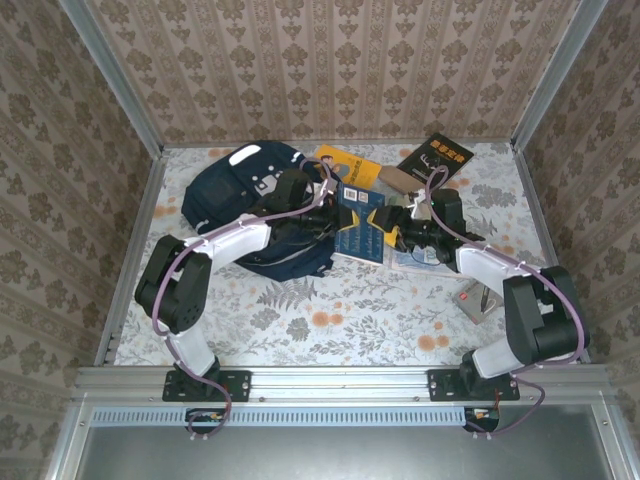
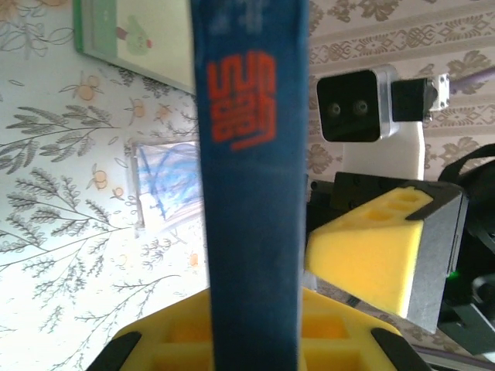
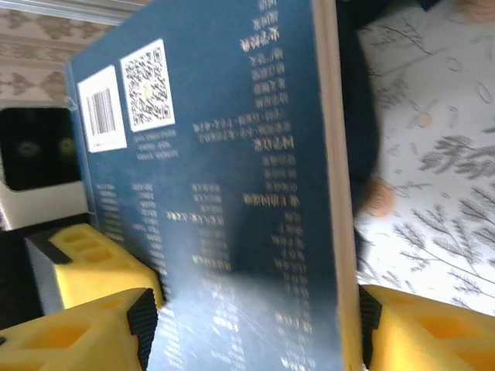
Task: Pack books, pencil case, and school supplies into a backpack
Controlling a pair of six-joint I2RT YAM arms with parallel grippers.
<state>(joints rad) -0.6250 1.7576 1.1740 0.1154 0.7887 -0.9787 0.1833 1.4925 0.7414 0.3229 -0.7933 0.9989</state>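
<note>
Navy book (image 1: 360, 235), clamped by left gripper (image 1: 330, 212) at frame centre, sits just right of the backpack (image 1: 225, 195).

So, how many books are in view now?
3. Yellow-orange book beside the backpack; black book at the far right; navy book in the centre, held by the left gripper. More may hide in the backpack.

Navy book (image 1: 360, 232) just beside backpack (image 1: 240, 190); yellow book (image 1: 345, 165), black book (image 1: 437, 158) farther back.
</note>
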